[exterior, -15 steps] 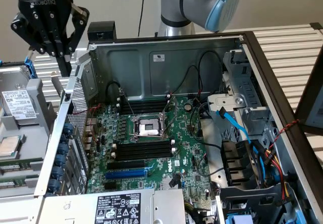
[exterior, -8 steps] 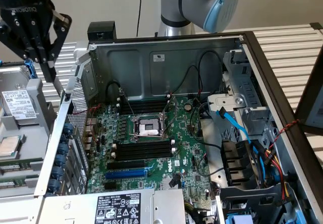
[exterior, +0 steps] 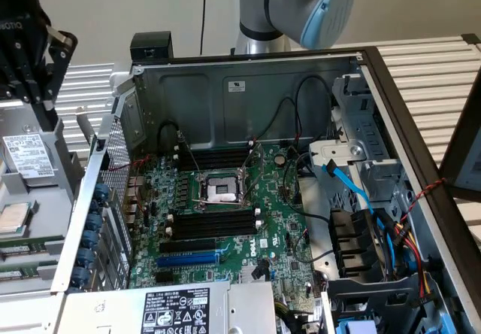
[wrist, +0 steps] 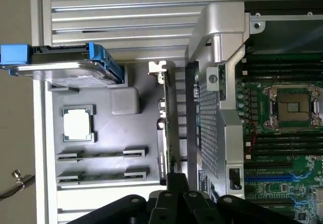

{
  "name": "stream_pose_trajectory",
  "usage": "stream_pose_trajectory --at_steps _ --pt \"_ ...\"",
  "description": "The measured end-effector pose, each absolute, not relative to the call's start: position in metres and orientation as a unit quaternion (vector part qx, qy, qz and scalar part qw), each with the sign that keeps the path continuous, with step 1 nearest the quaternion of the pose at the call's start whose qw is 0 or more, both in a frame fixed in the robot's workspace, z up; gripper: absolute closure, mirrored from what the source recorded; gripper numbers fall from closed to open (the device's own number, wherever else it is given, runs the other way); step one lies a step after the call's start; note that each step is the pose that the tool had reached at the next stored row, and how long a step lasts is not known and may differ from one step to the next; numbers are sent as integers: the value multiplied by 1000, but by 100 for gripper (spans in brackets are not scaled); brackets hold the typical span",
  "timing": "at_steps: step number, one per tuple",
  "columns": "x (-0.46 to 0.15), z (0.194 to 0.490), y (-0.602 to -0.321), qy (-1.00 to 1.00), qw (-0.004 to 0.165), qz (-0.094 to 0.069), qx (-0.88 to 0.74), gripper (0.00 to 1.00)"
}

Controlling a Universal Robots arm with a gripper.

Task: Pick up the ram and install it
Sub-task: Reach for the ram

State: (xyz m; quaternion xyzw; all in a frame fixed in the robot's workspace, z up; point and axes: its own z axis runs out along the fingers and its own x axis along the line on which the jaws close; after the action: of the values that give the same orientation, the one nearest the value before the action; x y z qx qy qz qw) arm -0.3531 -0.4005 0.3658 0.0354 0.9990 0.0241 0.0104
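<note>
Two ram sticks, thin green boards, lie in grey holders on the parts tray (wrist: 116,133): one ram stick (wrist: 101,155) and a second ram stick (wrist: 98,176) beside it. In the exterior view they show as green strips (exterior: 16,245) at the exterior view's left. My black gripper (exterior: 41,97) hangs above that tray, outside the computer case, shut with nothing between its fingers (wrist: 176,188). The black memory slots (exterior: 214,223) on the motherboard (exterior: 240,244) stand on both sides of the processor socket (exterior: 222,191).
The tray also holds a hard drive in a blue bracket (wrist: 75,65), a processor chip (wrist: 77,123) and a card standing on edge (wrist: 165,118) by the case wall (wrist: 207,108). Cables (exterior: 353,191) and a drive cage (exterior: 361,259) fill the case's right side in the exterior view.
</note>
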Motion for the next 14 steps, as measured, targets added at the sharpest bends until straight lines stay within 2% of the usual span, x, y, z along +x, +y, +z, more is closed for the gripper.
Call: stream_pose_trajectory --at_steps 14 --pt "-411 358 -400 999 10 24 36 89"
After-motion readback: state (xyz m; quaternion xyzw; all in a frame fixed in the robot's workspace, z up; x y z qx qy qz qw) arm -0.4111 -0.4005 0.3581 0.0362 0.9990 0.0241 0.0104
